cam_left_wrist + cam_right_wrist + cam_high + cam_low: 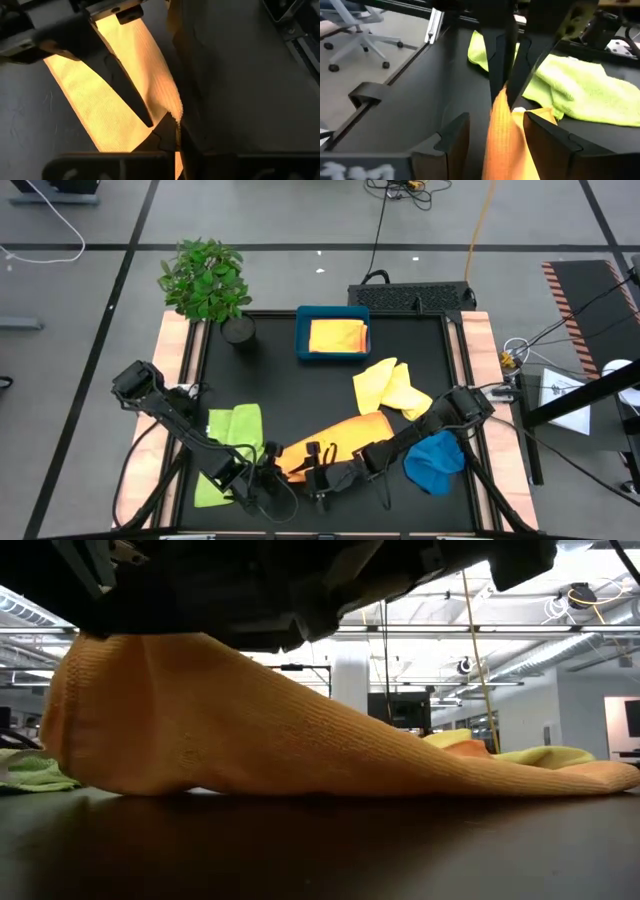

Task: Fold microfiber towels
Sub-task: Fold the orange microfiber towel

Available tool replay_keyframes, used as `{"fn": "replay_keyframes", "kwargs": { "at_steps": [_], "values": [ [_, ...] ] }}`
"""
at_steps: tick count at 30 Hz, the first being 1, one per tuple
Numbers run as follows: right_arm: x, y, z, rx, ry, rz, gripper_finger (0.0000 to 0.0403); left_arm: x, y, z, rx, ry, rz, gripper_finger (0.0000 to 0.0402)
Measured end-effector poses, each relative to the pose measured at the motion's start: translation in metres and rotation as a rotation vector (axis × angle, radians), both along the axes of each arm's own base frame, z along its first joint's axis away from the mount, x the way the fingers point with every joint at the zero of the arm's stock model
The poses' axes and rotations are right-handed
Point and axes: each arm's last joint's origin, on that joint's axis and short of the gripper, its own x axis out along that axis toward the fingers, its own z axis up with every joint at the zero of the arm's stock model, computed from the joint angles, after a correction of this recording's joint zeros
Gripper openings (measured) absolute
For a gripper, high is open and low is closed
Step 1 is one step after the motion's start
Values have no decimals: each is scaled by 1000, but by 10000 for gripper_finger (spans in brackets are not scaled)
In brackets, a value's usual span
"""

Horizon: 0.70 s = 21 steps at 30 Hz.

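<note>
- Orange microfiber towel (335, 438), soft ribbed cloth, lies at the table's front middle, one end lifted off the black tabletop (320, 380) and the rest trailing flat toward the back right
- left gripper (172, 131) at the front edge, fingers pressed together pinching the orange towel's raised edge
- right gripper (506, 131) just beside it at the same end, fingers spread either side of the hanging cloth, not pinching it as far as I can tell
- To do the fold well, I judge: the right needs its own corner, both lift level, carry over evenly, edges matched
- Lime green cloth (232, 442) near on the left, blue cloth (436, 461) on the right under the right arm, pale yellow cloth (392, 388) behind: the trailing end could drag into that one
- Golden yellow cloth (338, 336) sits in the teal rectangular tray (302, 332) at the back, potted plant (205, 280) beside it, both well apart
</note>
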Motion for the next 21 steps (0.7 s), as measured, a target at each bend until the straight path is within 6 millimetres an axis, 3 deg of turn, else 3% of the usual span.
{"fn": "replay_keyframes", "kwargs": {
  "at_steps": [7,17,21],
  "values": [
    [1,-1,4,-5,-19,-22,158,0,-1,0,-7,3,-4,5],
    [0,-3,1,-27,16,-18,43,2,0,1,-17,-10,1,6],
    [1,-3,1,-51,12,-15,7,2,-1,1,-18,-17,-7,36]
  ]
}}
